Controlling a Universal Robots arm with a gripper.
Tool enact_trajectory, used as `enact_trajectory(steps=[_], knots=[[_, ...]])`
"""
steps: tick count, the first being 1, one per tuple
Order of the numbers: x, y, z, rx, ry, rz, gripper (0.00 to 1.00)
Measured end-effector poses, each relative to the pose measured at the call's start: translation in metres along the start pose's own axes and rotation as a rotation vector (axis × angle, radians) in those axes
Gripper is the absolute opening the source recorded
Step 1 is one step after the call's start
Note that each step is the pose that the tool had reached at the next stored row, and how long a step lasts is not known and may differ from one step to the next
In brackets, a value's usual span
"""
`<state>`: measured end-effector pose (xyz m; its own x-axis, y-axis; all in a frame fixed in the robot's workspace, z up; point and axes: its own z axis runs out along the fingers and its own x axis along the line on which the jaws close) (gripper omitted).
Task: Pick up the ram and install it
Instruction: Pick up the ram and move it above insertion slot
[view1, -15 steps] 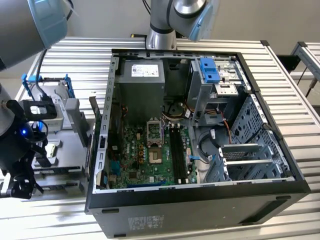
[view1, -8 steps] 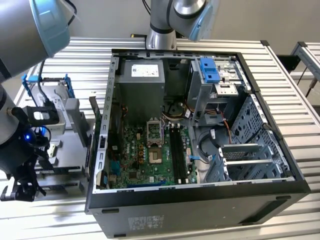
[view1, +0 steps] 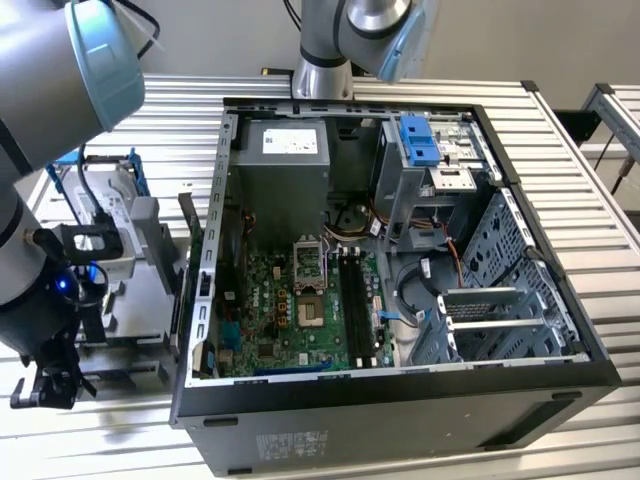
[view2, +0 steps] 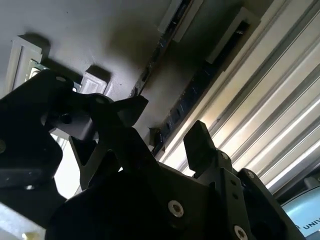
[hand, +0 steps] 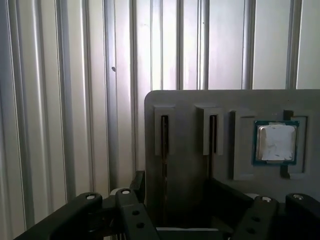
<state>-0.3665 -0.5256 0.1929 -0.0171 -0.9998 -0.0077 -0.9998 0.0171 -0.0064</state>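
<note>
The ram (view2: 186, 102) shows as a thin dark strip standing on edge in a slot of the grey holder plate (hand: 190, 105). In the first wrist view that slot's dark edge (hand: 164, 150) runs down toward the fingers. My gripper (view2: 166, 125) is open, with one black finger (view2: 129, 109) on each side of the strip and a gap between pads and strip. In the exterior view the gripper (view1: 45, 388) hangs low at the left, beside the open computer case (view1: 400, 400). The green motherboard (view1: 285, 310) lies inside, with its long black slots (view1: 352, 310).
A second slot (hand: 212, 134) and a square processor chip (hand: 276, 142) share the holder plate. A hard drive in a blue bracket (view1: 105, 195) stands behind the holder. The case wall (view1: 205, 280) rises between holder and motherboard. Ribbed metal table (view1: 600, 250) all around.
</note>
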Motion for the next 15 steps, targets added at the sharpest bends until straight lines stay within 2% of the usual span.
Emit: enact_trajectory(steps=[3, 7, 12, 14, 15], knots=[[0.0004, 0.0004, 0.0013, 0.0001, -0.0001, 0.0, 1.0], [0.0048, 0.0021, 0.0016, 0.0002, -0.0001, 0.0, 1.0], [0.0053, 0.002, 0.0019, 0.0001, -0.0001, 0.0, 1.0], [0.0073, 0.0019, 0.0018, 0.0001, -0.0026, 0.0, 1.0], [0.0081, 0.0019, 0.0017, 0.0, -0.0064, 0.0, 1.0]])
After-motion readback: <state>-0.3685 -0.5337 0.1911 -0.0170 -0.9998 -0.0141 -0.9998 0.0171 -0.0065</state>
